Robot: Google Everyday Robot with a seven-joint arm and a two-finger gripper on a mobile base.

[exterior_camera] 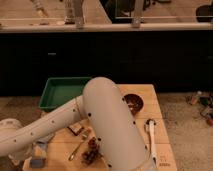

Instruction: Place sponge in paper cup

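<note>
While the white arm (107,117) fills the middle of the view, its elbow up over the wooden table (162,148) and its forearm running down to the lower left, the gripper (41,148) sits low at the table's front-left corner. Can't tell the gripper's state, and can't tell if it's clamping anything; that end is a grey blur against the arm's wrist.

Blue sponge (36,161) is right under the gripper, at the very bottom-left of the table edge. It's touching or just below the gripper; can't say which.

Other items on the table:
- green tray (61,93) at the back-left corner, partly covered by the forearm
- dark bowl (134,103) at back-right, just beside the elbow, with something brownish inside
- white-handled utensil (152,138) lying lengthwise along the right side, its head toward the bowl
- spoon (77,148) lying diagonally at front-centre, near the gripper
- small brown-and-white item (75,129) just under the forearm, type unclear
- dark reddish cluster (91,150) right of the spoon, partly tucked under the upper arm

Behind the table there's a dark cabinet front with a light counter edge (105,27) on top. Some clutter on the floor (204,107) at far right.
</note>
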